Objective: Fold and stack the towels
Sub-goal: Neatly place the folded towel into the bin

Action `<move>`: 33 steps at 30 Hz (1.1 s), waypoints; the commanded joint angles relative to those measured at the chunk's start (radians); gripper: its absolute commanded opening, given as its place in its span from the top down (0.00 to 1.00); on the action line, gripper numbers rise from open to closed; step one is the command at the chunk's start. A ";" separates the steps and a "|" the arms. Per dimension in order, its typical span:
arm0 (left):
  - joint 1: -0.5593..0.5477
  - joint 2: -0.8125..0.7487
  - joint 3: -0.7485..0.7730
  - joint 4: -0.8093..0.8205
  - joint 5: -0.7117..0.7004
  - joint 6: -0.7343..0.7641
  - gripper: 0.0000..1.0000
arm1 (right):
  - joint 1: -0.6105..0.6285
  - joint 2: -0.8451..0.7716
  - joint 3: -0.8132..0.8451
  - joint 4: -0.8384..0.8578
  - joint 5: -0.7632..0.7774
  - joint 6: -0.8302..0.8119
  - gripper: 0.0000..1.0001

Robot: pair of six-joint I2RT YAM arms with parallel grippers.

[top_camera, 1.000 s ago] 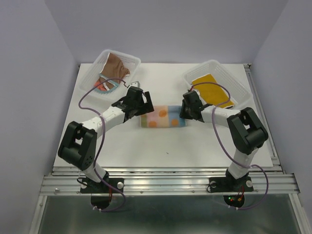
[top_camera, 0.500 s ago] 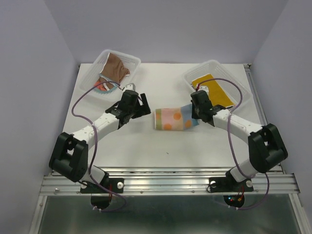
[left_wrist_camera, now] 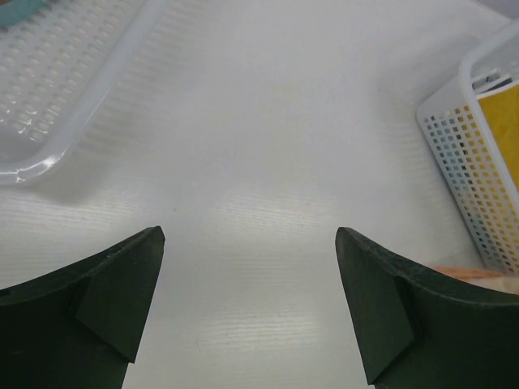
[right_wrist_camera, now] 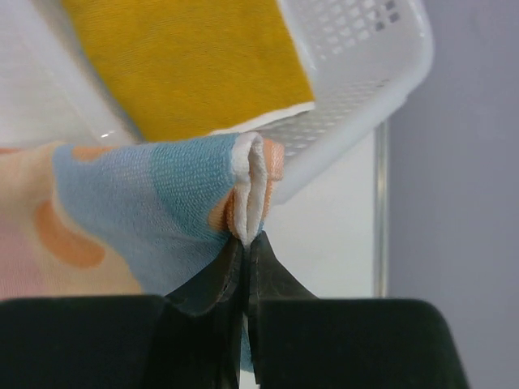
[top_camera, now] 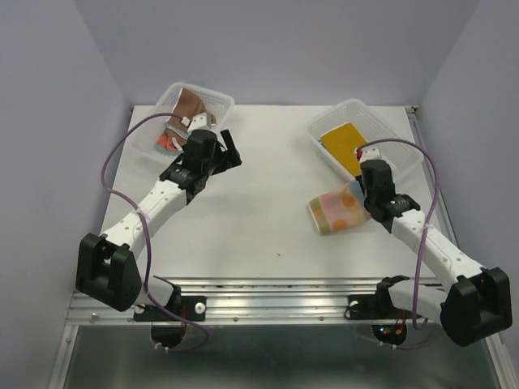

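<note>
My right gripper (top_camera: 362,199) is shut on the folded pastel spotted towel (top_camera: 336,211) and holds it off the table, just in front of the right basket. In the right wrist view the towel (right_wrist_camera: 138,211) has its white folded edge pinched between the fingertips (right_wrist_camera: 246,243). A mustard yellow towel (top_camera: 345,143) lies folded in the right basket (top_camera: 385,130), also seen in the right wrist view (right_wrist_camera: 178,57). My left gripper (top_camera: 227,154) is open and empty over bare table beside the left basket (top_camera: 174,104), which holds a brown towel (top_camera: 193,108) and other cloths.
The white table sheet (top_camera: 259,235) ends near the metal rail at the front. In the left wrist view the left basket's rim (left_wrist_camera: 73,121) is at the upper left and the right basket (left_wrist_camera: 474,162) at the right edge. Walls enclose the table.
My right gripper has carried the pastel spotted towel from the table's middle to the right, toward the right basket. My left gripper let go of it and moved back toward the left basket.
</note>
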 commanded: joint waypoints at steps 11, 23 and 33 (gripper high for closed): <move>0.110 -0.035 0.080 0.042 -0.013 0.064 0.01 | -0.313 -0.069 0.068 0.174 -0.543 -0.712 0.99; 0.168 -0.063 0.056 0.054 -0.017 0.069 0.01 | -0.430 -0.043 0.261 -0.097 -0.703 -0.981 0.99; 0.211 -0.044 0.054 0.059 -0.005 0.064 0.01 | -0.509 -0.010 0.362 -0.117 -0.713 -1.114 0.99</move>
